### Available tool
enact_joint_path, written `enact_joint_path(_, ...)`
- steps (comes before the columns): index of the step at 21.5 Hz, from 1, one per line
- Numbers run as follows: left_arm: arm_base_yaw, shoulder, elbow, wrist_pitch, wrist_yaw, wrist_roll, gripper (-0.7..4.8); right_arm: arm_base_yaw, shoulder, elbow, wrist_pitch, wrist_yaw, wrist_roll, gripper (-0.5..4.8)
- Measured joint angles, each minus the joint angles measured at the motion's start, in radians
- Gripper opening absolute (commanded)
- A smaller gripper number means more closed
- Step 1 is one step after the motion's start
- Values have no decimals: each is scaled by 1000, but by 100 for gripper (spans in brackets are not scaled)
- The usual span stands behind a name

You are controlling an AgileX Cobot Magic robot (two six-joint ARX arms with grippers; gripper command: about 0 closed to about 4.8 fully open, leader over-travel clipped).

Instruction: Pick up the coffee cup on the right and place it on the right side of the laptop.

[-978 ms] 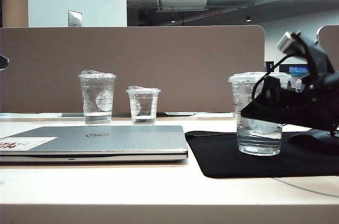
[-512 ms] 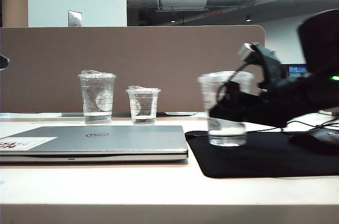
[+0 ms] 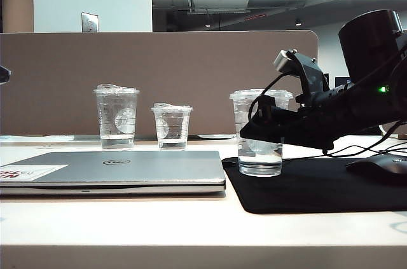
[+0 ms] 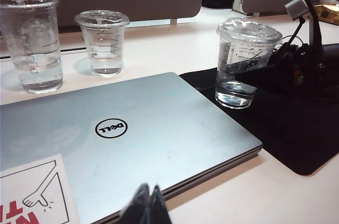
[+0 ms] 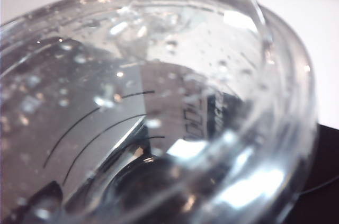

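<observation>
The coffee cup (image 3: 254, 107), clear plastic with a flat lid and a little water, stands upright at the left end of the black mouse pad (image 3: 318, 189), just right of the closed silver laptop (image 3: 127, 167). My right gripper (image 3: 257, 132) reaches in from the right and is shut on the cup's middle, one dark finger on each side. I cannot tell whether the base touches the pad. The left wrist view shows the cup (image 4: 246, 49) held beside the laptop (image 4: 132, 128). The cup (image 5: 159, 102) fills the right wrist view. My left gripper (image 4: 150, 205) hangs shut over the laptop's near edge.
A taller clear cup (image 3: 116, 116) and a smaller one (image 3: 172, 126) stand behind the laptop, in front of a brown partition (image 3: 210, 72). A black mouse (image 3: 381, 164) and cables lie on the right of the pad.
My right gripper has carried the coffee cup leftward across the mouse pad, from near its middle to its left end next to the laptop. The left gripper has stayed still.
</observation>
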State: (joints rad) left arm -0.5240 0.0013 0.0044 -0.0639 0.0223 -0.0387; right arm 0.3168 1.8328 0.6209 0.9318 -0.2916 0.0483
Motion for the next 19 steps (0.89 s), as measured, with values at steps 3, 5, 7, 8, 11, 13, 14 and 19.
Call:
enact_joint_path(3, 0, 0, 0, 0, 0, 0, -5, 0, 0, 2, -26, 0, 0, 479)
enact_joint_path(5, 0, 0, 0, 0, 0, 0, -5, 0, 0, 1, -49, 1, 0, 479)
enact_joint_path(7, 0, 0, 0, 0, 0, 0, -5, 0, 1, 0, -63, 1, 0, 479)
enact_joint_path(8, 0, 0, 0, 0, 0, 0, -5, 0, 0, 0, -63, 1, 0, 479)
enact_joint_path(11, 0, 0, 0, 0, 0, 0, -5, 0, 0, 0, -64, 1, 0, 479)
enact_joint_path(13, 0, 0, 0, 0, 0, 0, -5, 0, 0, 0, -64, 1, 0, 479)
enact_joint_path(14, 0, 0, 0, 0, 0, 0, -5, 0, 0, 0, -64, 1, 0, 479)
enact_joint_path(19, 0, 0, 0, 0, 0, 0, -5, 0, 0, -3, -98, 1, 0, 479)
